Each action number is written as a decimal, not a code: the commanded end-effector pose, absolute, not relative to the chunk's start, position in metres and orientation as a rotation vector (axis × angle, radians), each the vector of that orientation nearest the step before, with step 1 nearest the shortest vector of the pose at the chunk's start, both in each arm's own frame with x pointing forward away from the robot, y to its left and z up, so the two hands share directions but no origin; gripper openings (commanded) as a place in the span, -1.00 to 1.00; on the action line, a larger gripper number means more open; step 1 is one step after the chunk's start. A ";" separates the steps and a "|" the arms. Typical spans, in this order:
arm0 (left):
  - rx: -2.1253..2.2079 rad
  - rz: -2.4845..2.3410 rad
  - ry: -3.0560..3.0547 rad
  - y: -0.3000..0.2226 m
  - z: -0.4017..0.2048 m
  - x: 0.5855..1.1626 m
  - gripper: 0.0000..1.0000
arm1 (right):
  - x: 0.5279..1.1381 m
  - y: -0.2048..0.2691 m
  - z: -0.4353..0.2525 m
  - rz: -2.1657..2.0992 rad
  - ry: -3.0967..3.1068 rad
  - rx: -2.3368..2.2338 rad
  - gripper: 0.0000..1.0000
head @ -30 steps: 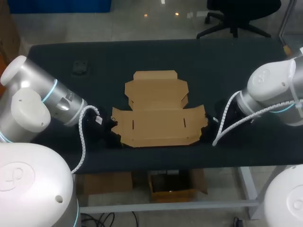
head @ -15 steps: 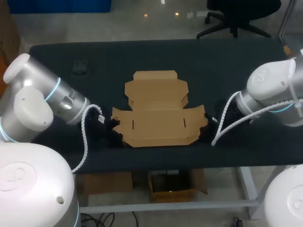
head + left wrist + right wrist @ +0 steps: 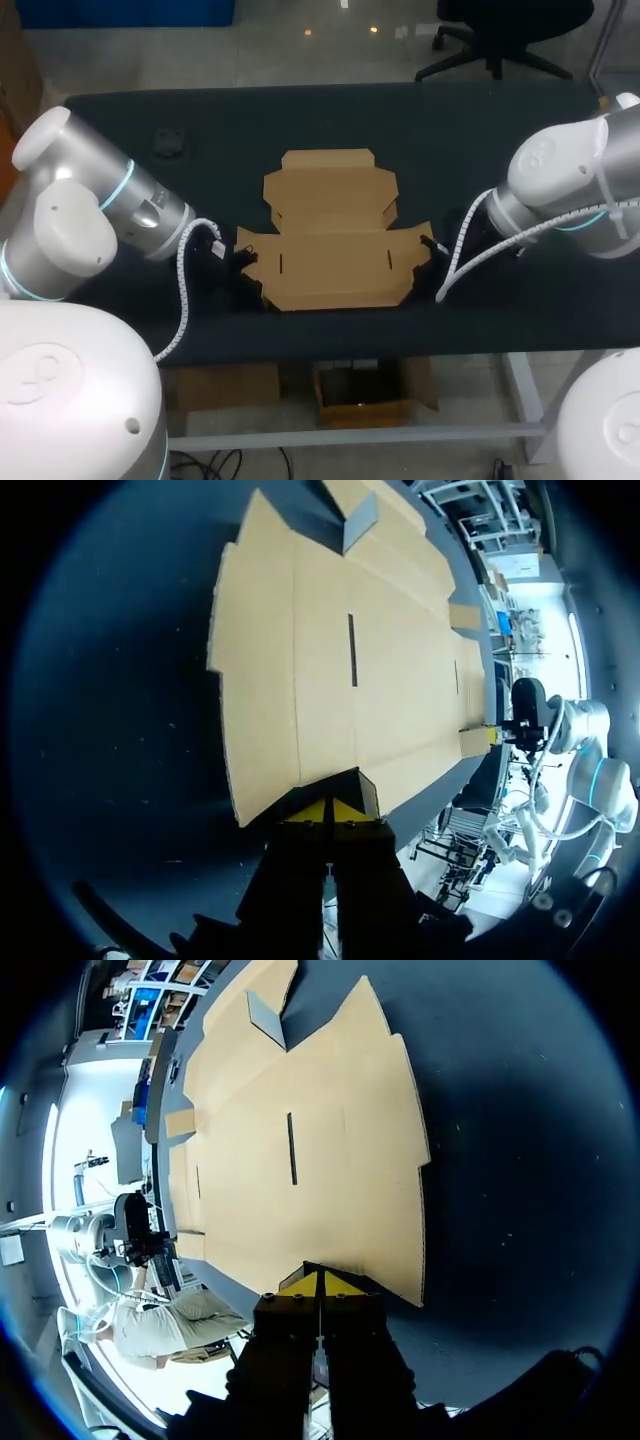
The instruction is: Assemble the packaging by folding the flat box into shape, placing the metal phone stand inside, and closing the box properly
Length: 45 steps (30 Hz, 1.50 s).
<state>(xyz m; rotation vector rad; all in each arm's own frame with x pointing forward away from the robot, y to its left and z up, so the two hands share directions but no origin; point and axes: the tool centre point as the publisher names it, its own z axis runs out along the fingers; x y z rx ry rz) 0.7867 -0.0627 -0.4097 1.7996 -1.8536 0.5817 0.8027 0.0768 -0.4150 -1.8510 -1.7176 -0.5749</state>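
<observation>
On the left, the left claw has slid up to the near left corner of the flat box, tips pressed together. It lies unfolded, mid surface. The right claw has come in too, tips together; folding can likely start.

The small dark thing near the table's far left corner is too small to name. From overhead, the left gripper and right gripper blend into the dark table. In each wrist view the flat box's near edge disappears behind the fingers.
</observation>
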 end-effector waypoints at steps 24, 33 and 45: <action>1.794 0.503 -1.909 -0.082 -0.391 0.785 -1.00 | 0.811 0.088 -0.407 -0.542 -1.762 -1.869 -1.00; 1.783 0.488 -1.927 -0.093 -0.393 0.786 -1.00 | 0.812 0.097 -0.407 -0.511 -1.796 -1.865 -1.00; 1.772 0.468 -1.943 -0.104 -0.398 0.785 -1.00 | 0.811 0.106 -0.405 -0.474 -1.829 -1.873 -1.00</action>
